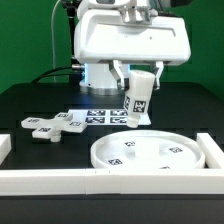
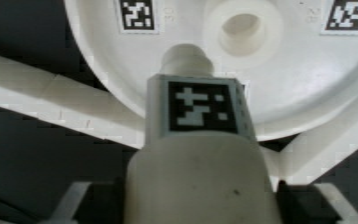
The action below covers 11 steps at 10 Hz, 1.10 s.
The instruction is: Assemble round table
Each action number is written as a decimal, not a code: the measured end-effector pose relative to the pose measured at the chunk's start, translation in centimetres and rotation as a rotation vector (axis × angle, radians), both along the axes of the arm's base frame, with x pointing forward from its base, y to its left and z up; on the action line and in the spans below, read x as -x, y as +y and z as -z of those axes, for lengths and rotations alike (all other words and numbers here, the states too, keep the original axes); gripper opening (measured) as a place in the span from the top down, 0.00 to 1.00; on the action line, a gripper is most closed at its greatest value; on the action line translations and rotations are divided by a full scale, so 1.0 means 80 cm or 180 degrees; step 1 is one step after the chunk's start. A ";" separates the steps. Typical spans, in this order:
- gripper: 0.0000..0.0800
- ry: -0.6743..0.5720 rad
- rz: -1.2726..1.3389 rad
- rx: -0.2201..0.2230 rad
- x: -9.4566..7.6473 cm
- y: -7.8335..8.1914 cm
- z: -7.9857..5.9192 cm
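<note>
My gripper point(image 1: 137, 82) is shut on the short cylindrical leg point(image 1: 138, 101), white with a black-and-white tag, and holds it tilted just above the far rim of the round disc point(image 1: 150, 152). In the wrist view the leg point(image 2: 197, 150) fills the middle between my fingers point(image 2: 91, 200), its narrow tip pointing toward the disc point(image 2: 158, 60) and near its centre hole point(image 2: 242, 30). The flat cross-shaped foot point(image 1: 55, 124) lies on the black table at the exterior view's left, apart from the gripper.
The marker board point(image 1: 100, 115) lies behind the leg near the robot base. White rail bars point(image 1: 60, 178) run along the front, with another point(image 1: 212, 152) at the exterior view's right beside the disc; rails point(image 2: 51, 85) also cross under the disc in the wrist view.
</note>
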<state>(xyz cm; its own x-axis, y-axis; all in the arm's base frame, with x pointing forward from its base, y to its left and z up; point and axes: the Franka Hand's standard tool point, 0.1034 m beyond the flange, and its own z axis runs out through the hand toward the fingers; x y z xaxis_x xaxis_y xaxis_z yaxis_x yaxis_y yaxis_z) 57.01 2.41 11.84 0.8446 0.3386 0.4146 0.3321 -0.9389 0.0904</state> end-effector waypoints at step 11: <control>0.49 0.0095 0.0130 -0.0169 -0.004 0.034 0.020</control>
<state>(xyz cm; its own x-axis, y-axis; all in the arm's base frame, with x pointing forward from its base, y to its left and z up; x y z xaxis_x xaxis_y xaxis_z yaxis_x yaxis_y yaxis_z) 57.32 5.14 10.21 0.8696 0.2818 0.4055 0.2951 -0.9550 0.0308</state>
